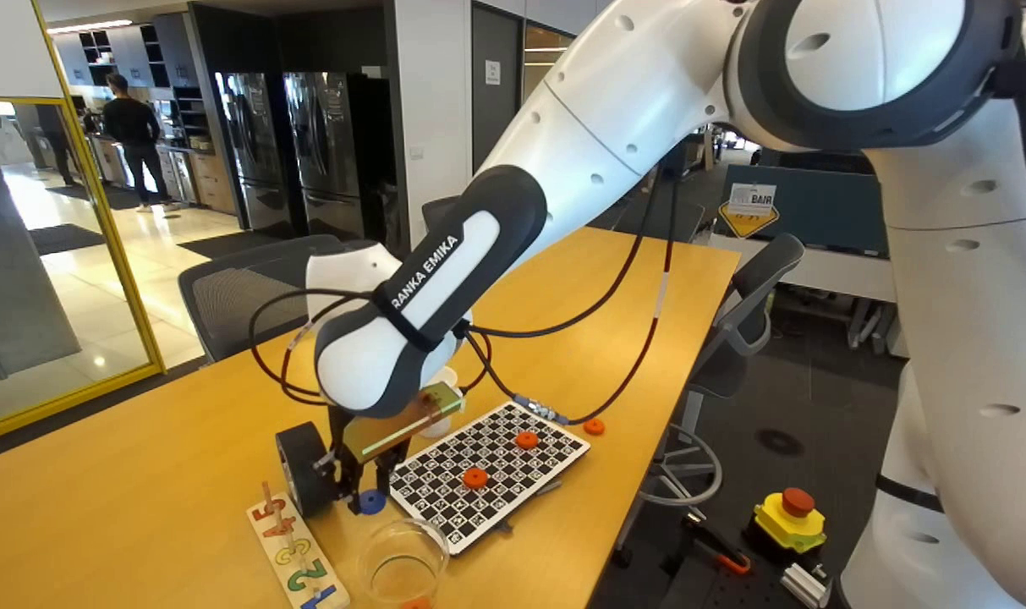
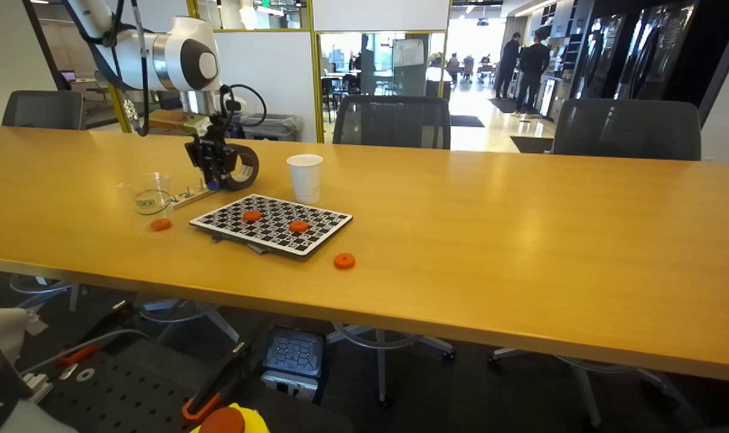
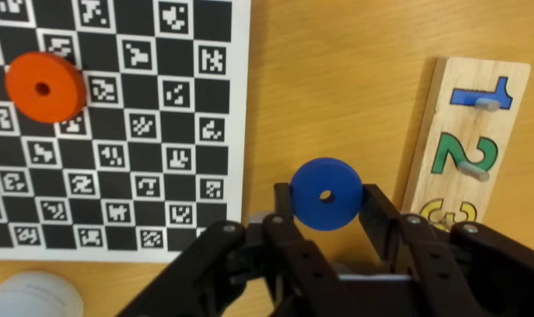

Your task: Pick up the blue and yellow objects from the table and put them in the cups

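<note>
On the left of the smooth, yellowish wood tabletop, in an exterior view, there's the short, clear plastic cup, upright, between the far edge and the near edge. Just beside it, on the near-edge side, a round orange-red disc lies flat. Moving right, here's a pale wooden strip with coloured numbers and upright pegs, one end close to that clear cup.

And here's the star turn! The black two-fingered pincer points down at the tabletop, between those two edges, and it has hold of the round blue disc, the one with the hole through its middle. In the wrist view the fingers are parted only by the disc's width, one against each side. Is the disc clear of the wood? I cannot tell.

Right alongside, a black cylindrical roll stands on its curved side. Next, the flat, black-and-white checkered board, set at a slant to the near edge, and look, it carries a second orange-red disc and, further right, a third orange-red disc. Up on the far-edge side, just beside that board, stands the white paper cup, upright and taller than the clear one. Last in line, a fourth orange-red disc lies near the board's near corner, out toward the near edge.
</note>
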Controlling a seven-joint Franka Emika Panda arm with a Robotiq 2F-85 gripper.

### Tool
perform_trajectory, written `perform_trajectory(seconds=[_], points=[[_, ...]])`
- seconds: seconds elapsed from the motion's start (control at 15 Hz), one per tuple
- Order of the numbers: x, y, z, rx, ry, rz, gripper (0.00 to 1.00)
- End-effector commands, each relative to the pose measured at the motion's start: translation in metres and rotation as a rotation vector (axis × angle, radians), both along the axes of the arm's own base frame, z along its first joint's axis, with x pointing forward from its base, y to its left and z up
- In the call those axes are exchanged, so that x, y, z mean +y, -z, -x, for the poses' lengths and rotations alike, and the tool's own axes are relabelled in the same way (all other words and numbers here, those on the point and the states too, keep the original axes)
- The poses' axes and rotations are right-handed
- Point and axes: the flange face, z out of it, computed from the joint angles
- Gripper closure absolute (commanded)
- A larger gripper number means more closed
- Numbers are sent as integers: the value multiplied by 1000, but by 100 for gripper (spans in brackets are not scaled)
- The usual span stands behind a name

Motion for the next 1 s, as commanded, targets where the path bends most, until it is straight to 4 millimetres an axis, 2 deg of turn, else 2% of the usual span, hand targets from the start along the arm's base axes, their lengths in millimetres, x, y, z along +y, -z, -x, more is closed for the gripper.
perform_trajectory(seconds=[0.0, 0.2, 0.4, 0.6, 0.93], points=[[-24, -57, -14, -61, 10, -10, 81], [-59, -84, -31, -104, 51, -13, 81], [-95, -99, -50, -134, 93, 8, 81], [-124, -103, -67, -166, 112, 15, 81], [-151, -100, -88, -167, 134, 15, 81]])
